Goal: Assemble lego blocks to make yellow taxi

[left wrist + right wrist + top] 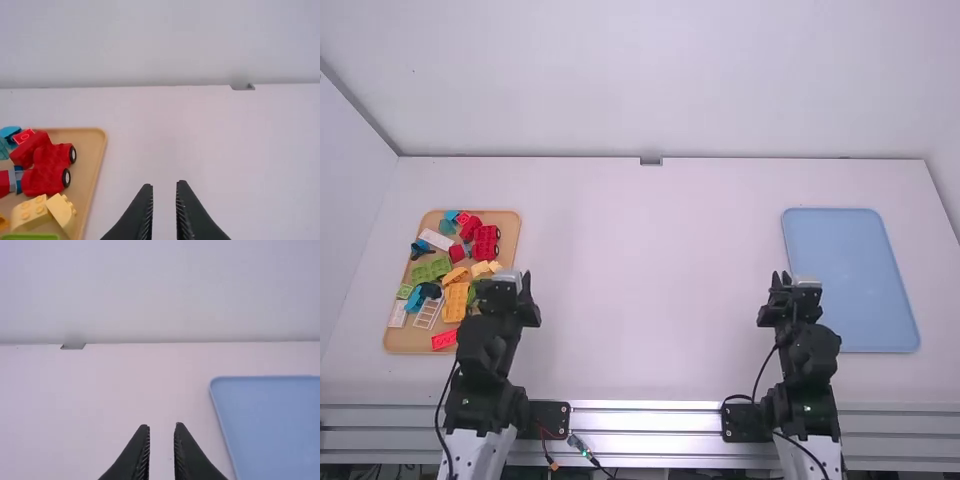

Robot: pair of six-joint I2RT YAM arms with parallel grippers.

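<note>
Red wheeled base [50,167]: on the tan tray [505,224], lying by its right edge towards the far right corner. Larger yellow block [456,302] in the same tray's near half; pale yellow pieces [32,212] by its right edge, nearer than the base. Nothing joined into a taxi; judged as the very start

Handling, by judgement: all light, stiff plastic, smooth-sided, hard to damage but apt to slip or twist if pinched off-centre. Base best taken across the body, clear of the wheels [66,177], which could roll. Yellow block by two opposite flat sides, studs left free for pressing. Neighbours crowd close; a finger could nudge them

Left gripper [164,185]: fingers parted, nothing between; its arm folded back near the worktop's [650,280] near edge, gripper facing forward by the tan tray's right edge. Right gripper [161,426]: fingers likewise apart and unladen, arm in much the same tucked pose, gripper left of the blue tray [845,270]

Outermost: blue tray near the worktop's right edge, tan one near its left. Likely next: left arm lifts out the base
</note>
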